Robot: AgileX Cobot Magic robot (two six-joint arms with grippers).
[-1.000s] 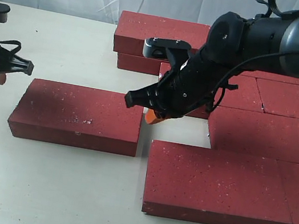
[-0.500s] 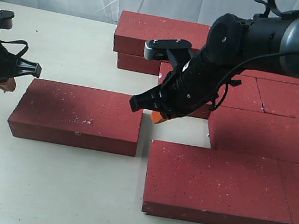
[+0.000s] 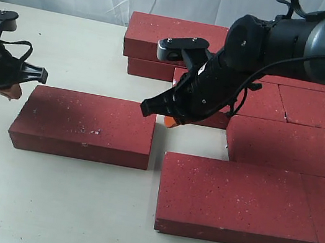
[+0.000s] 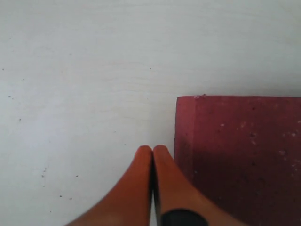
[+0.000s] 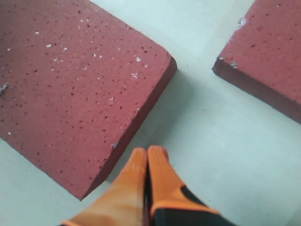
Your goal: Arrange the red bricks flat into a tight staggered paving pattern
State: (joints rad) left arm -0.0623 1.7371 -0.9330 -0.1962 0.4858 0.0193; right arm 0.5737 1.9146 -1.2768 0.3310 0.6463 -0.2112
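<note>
The right arm point(image 3: 289, 43), black and bulky, comes in from the upper right of the exterior view and bends down toward the centre. Its right claw point(image 3: 169, 121) points down at the bare strip of worktop point(image 3: 60, 204) between a lone brick point(image 3: 86, 124) and the laid group. The orange fingers point(image 5: 160, 172) are pressed together with nothing between them. At the left edge of the frame the left claw point(image 3: 11, 92) hangs low just beside the lone brick's short left end, its tips likewise closed and empty. Whether it touches the brick I cannot tell.

The red bricks point(image 3: 290, 147) are dark red and matte, with a rough face speckled with small white flecks. The lone one lies flat at centre left, apart from the rest. The others fill the right half of the frame in flat, offset rows, with two end to end at lower right point(image 3: 236, 201). At upper centre one brick point(image 3: 174, 35) sits stacked on another.
</note>
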